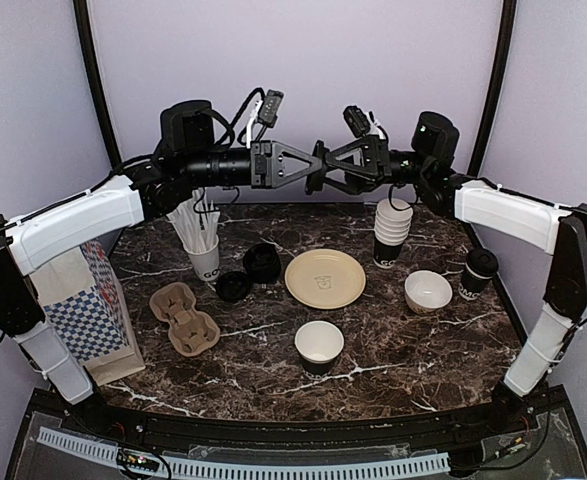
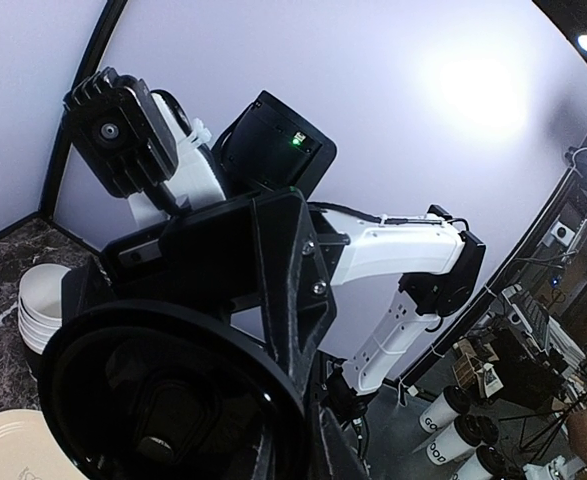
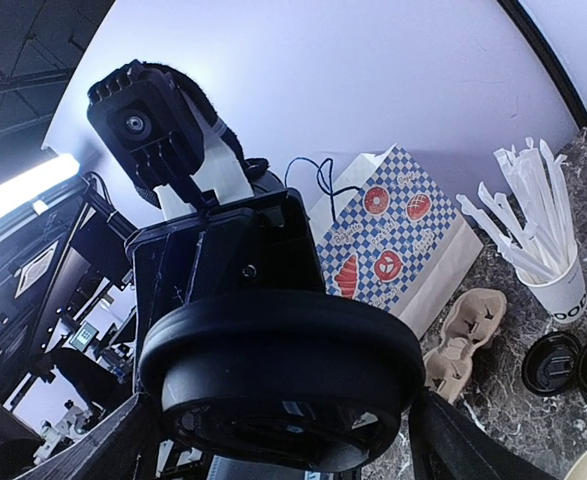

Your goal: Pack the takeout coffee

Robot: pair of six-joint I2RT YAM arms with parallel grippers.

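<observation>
Both grippers meet in mid-air, high over the back of the table. A round black lid [image 1: 318, 173] is between them. In the right wrist view the lid [image 3: 283, 370] spans the gap between my right gripper's [image 3: 283, 445] fingers, which touch its sides. In the left wrist view the lid [image 2: 173, 400] fills the lower left, close against my left gripper [image 2: 308, 440]. An open black cup [image 1: 319, 346] stands at front centre. A lidded black cup [image 1: 479, 273] stands at the right. A stack of cups [image 1: 392, 232] stands behind it. Two black lids [image 1: 233, 286] [image 1: 262, 261] lie on the table.
A brown pulp cup carrier [image 1: 184, 318] lies at the left, beside a blue checked paper bag [image 1: 93, 315]. A white cup of straws [image 1: 203, 250] stands at back left. A tan plate [image 1: 325, 278] sits mid-table and a small white bowl [image 1: 428, 291] to its right.
</observation>
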